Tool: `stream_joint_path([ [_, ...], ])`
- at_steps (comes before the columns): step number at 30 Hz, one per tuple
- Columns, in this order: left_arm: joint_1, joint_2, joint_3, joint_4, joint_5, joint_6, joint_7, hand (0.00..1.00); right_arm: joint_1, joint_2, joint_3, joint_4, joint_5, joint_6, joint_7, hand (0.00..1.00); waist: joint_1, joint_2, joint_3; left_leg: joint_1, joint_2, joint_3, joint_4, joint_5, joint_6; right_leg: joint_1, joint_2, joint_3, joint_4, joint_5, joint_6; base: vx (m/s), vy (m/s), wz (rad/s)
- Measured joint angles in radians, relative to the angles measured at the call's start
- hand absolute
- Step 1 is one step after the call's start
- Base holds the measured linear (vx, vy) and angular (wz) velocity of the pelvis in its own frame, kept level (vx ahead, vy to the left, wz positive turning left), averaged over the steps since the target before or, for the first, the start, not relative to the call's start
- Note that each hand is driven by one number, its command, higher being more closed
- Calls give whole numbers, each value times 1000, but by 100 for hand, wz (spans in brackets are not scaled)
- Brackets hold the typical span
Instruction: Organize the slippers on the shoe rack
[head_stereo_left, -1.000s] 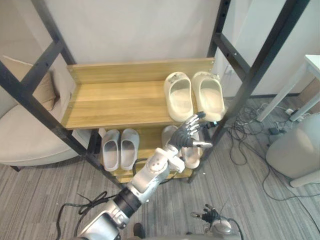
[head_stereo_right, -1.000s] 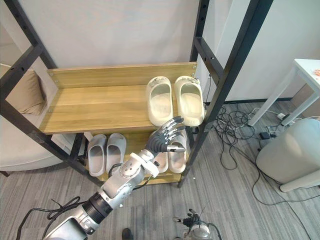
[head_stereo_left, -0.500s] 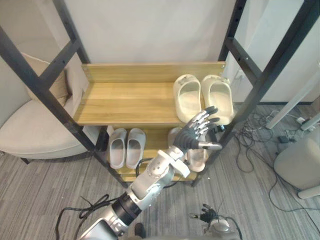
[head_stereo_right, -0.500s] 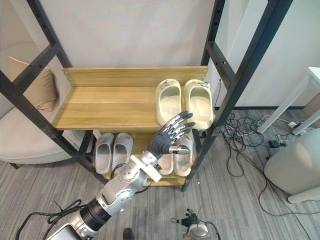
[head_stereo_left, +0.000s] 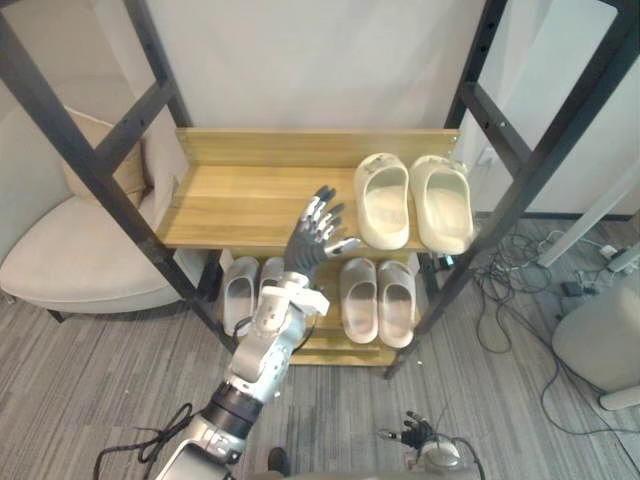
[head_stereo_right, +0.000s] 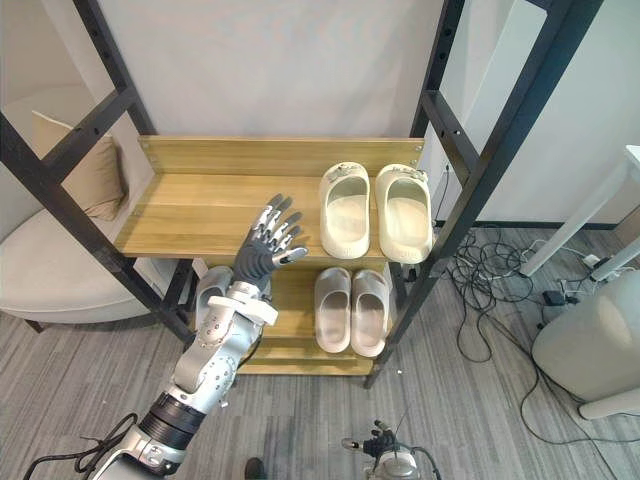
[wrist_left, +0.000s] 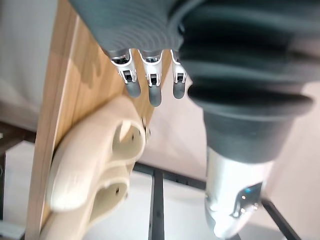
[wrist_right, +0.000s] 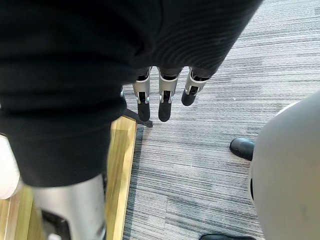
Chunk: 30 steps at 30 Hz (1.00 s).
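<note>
Left hand (head_stereo_left: 316, 235) is raised in front of the upper shelf (head_stereo_left: 240, 205), fingers straight and spread, with nothing in it. Right hand (wrist_right: 162, 97) hangs low over the floor (wrist_right: 200, 150), fingers loose, also empty.

Cream slippers (head_stereo_left: 385, 200) sit side by side at the right end of that shelf, heels close to its front edge, just beside the left hand. Below, on the lower shelf (head_stereo_left: 330, 345), grey slippers (head_stereo_left: 238, 297) lie at the left, partly behind the arm, and a pale pair (head_stereo_left: 360, 298) lies to the right.

All three pairs look shelved, so the main risk is probably undoing that order. A sideways sweep with the fingers splayed could catch the nearer cream slipper and push it crooked or off the front edge. Dropping the arm towards the lower shelf could knock the forearm on the upper shelf's edge, or nudge the grey pair, which the head camera sees poorly behind the arm. A grasp from this spread pose may also close on only a slipper's rim and let it slip.
</note>
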<state>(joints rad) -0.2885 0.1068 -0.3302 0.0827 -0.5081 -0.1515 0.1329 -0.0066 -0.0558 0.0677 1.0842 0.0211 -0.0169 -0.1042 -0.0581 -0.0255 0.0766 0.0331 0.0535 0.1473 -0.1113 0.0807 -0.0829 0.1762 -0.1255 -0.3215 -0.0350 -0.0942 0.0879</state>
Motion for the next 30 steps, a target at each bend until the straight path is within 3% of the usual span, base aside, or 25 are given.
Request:
stream_joint_path([
  [14, -39, -2, 24, 74, 42, 0, -1, 0, 8, 14, -30, -6, -2, 2, 6, 0, -1, -18, -7, -18, 4, 31, 0, -4, -4, -33, 2, 30, -1, 1, -1, 4, 4, -4],
  [30, -113, -4, -91, 140, 75, 7, -2, 0, 11, 16, -55, -7, -2, 2, 5, 0, -26, -15, -10, -18, 6, 43, 0, -4, -4, -39, 2, 39, -2, 5, -5, 0, 2, -1],
])
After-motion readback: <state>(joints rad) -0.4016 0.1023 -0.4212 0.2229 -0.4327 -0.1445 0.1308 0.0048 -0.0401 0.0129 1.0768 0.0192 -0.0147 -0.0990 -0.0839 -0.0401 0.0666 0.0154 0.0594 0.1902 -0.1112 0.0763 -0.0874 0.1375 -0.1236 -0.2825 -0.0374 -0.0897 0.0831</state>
